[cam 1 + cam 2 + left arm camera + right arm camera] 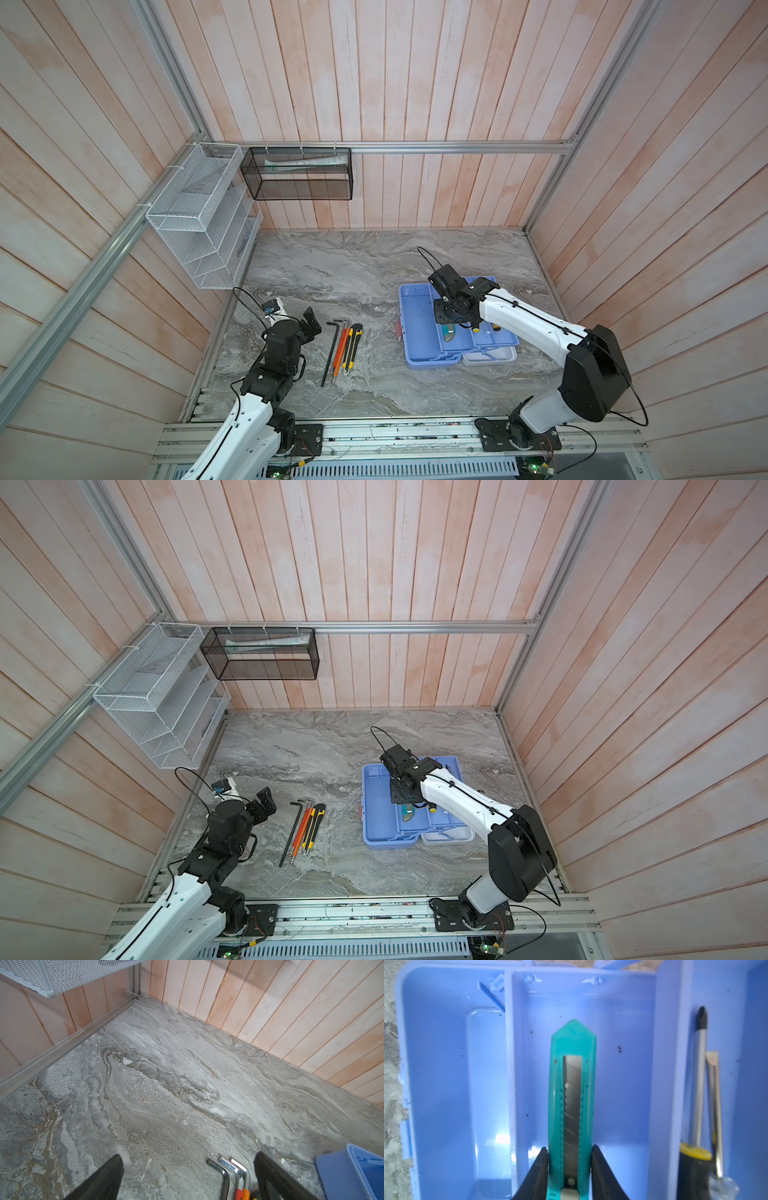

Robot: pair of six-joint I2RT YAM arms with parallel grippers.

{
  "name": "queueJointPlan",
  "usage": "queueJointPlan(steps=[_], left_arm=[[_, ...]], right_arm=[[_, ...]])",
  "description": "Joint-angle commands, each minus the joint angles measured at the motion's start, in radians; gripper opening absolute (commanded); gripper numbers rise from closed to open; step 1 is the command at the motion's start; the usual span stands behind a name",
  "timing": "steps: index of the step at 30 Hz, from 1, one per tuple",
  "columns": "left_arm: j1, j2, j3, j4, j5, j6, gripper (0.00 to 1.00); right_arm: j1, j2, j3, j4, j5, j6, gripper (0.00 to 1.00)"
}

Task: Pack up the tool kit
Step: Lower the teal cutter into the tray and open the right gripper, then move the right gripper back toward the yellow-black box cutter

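Note:
The tool kit lies open on the right of the table, with light blue trays and a white lid at the near side. My right gripper is over its middle tray, opening around a teal utility knife, one finger on each side. Two screwdrivers lie in the neighbouring tray. My left gripper stands open above the table and holds nothing. Just right of it, black and orange hex keys and yellow-black utility knives lie side by side.
A white wire mesh basket hangs on the left wall above my left arm. A black mesh basket hangs on the back rail. Wooden walls close the marble table on three sides.

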Motion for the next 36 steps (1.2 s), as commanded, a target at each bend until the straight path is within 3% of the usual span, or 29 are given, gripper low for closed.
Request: queueJointPlan(steps=[1,7,14,20,25,36], left_arm=[[0.004,-0.002,-0.015,-0.005,0.0,-0.006,1.0],[0.004,-0.002,-0.013,-0.005,0.0,-0.006,1.0],[0.004,-0.004,-0.014,-0.004,0.002,-0.007,1.0],[0.004,-0.014,-0.018,-0.005,0.001,-0.006,1.0],[0.005,-0.027,-0.023,-0.005,0.007,-0.003,1.0],[0.006,-0.066,-0.033,-0.014,0.009,-0.005,1.0]], right_arm=[[-0.003,0.017,0.055,-0.036,0.024,-0.01,0.36],[0.008,0.006,0.102,-0.04,0.0,-0.016,0.41],[0.17,0.027,0.147,0.091,-0.062,0.058,0.44],[0.323,0.194,0.162,0.301,-0.174,0.102,0.44],[0.393,0.358,0.207,0.356,-0.214,0.09,0.45],[0.419,0.528,0.282,0.427,-0.188,0.0,0.46]])
